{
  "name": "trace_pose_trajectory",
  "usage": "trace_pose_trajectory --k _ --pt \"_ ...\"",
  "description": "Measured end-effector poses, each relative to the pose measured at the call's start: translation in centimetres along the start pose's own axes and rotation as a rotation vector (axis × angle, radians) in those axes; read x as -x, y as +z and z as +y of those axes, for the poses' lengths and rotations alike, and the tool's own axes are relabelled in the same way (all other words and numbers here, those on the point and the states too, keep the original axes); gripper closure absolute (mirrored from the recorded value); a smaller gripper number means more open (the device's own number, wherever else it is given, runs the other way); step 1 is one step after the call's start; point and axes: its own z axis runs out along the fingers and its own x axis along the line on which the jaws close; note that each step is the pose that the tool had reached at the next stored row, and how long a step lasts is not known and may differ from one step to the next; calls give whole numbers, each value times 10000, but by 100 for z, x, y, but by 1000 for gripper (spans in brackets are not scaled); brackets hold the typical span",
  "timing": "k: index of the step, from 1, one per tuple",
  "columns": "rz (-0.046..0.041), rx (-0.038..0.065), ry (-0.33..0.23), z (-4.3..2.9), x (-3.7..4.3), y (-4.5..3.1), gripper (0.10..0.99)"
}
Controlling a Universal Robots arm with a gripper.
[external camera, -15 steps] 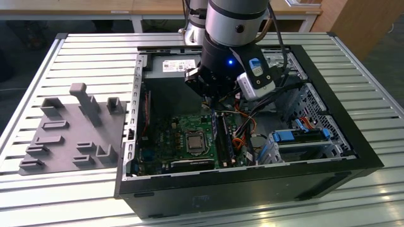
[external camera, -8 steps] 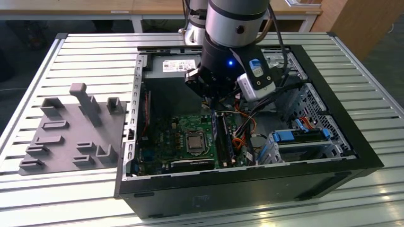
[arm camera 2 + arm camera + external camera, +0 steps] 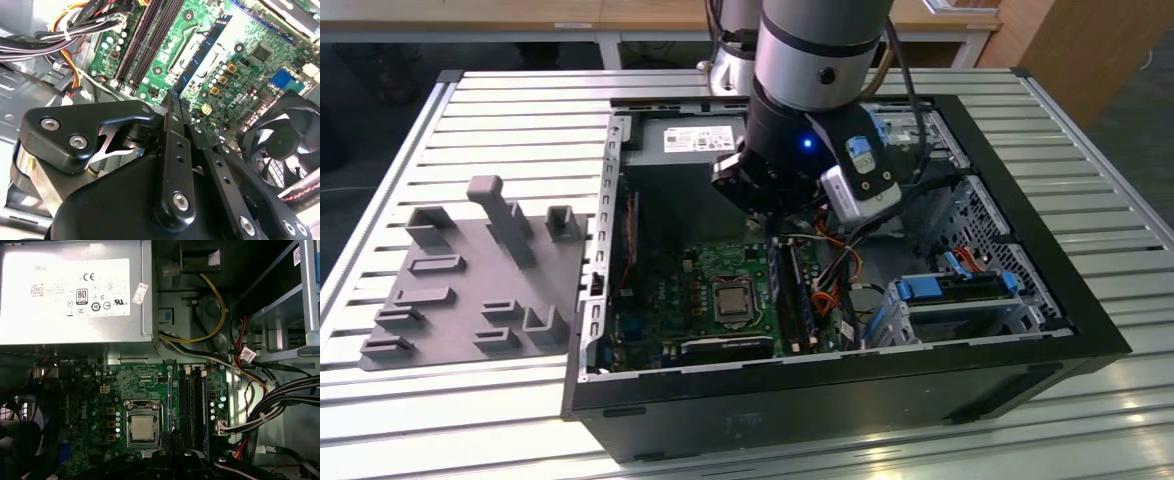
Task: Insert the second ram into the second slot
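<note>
The claw (image 3: 175, 102) is pressed together on the near end of the second ram (image 3: 205, 57), a thin blue stick seen edge-on; the jaws meet on it with no gap showing. From the grip, the ram runs straight out ahead of the fingertips, its long axis in line with the claw's own reach. In the first wrist view the same blue edge (image 3: 170, 395) rises from the claw (image 3: 172, 437) between the CPU (image 3: 142, 427) and the slots (image 3: 192, 395). The slots are long dark channels, and the ram lies parallel to them in both wrist views, so its heading looks right and needs no turn. The offset is sideways. The ram sits on the CPU side of the slots (image 3: 142, 47), just beside them rather than over one. Some of that gap may come from the camera's slant on a stick held above the board. How high the ram's lower edge hangs over the board I cannot tell. A second blue edge (image 3: 204, 400) stands at the far side of the slot bank and is probably a stick already seated. In the exterior view the claw (image 3: 767, 215) reaches down into the open case (image 3: 1067, 310) over the board.
</note>
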Motion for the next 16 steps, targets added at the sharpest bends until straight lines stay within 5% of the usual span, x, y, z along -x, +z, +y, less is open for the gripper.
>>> trace_pose_trajectory --k 16 --pt "9 11 -70 -61 23 264 969"
